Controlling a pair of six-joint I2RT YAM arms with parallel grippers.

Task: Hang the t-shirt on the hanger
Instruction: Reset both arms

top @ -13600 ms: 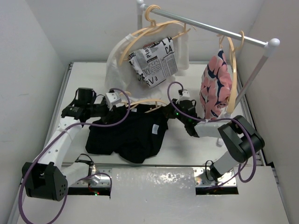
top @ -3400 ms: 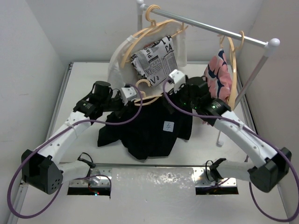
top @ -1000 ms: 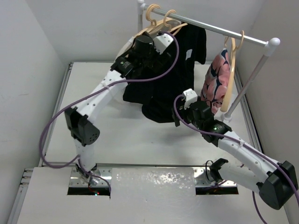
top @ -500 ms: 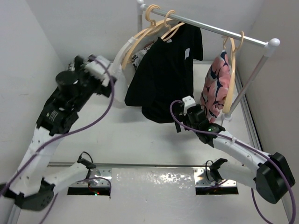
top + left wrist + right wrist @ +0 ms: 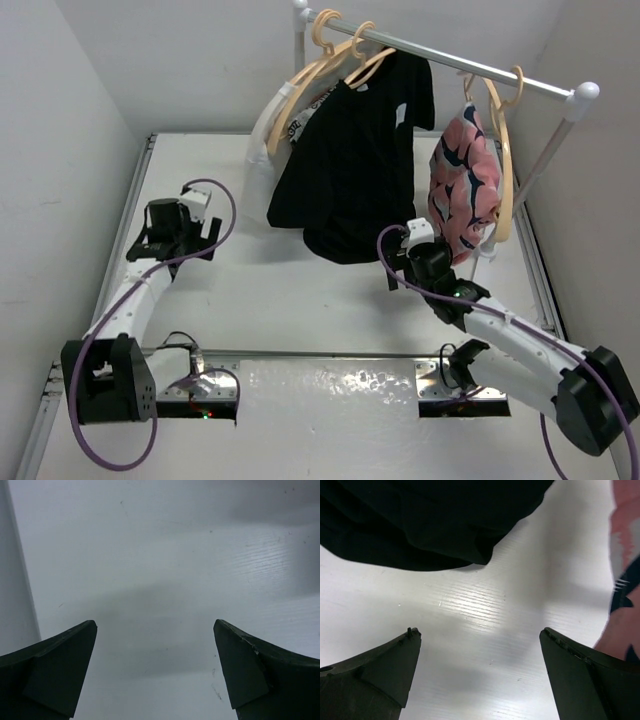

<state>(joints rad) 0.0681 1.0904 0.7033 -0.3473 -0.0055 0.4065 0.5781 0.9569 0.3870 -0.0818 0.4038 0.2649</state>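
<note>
The left arm has dropped from its raised reach at the upper left of the overhead view and now lies folded low over the white table (image 5: 280,300) at centre left. This suggests it has let go and pulled back. The right arm has barely shifted.

Nearest, at lower right, the right arm stretches forward from its base. The right gripper (image 5: 480,631) hovers just above the table with its jaws spread wide. Only bare surface lies between them, and the black hem hangs just beyond. At centre left, the left gripper (image 5: 155,626) points down at the table, also spread wide and holding nothing.

Farther back, the plain black short-sleeved t-shirt (image 5: 350,160) hangs full length at upper centre. Its neck sits over the thin pale tan hanger (image 5: 372,64), whose hook is over the silver metal rail (image 5: 450,62). The hem droops close to the table, apart from both grippers. The pink-and-navy patterned garment (image 5: 460,190) hangs beside it to the right.

With the shirt on the hanger and both arms clear of it, the task looks essentially finished.
</note>
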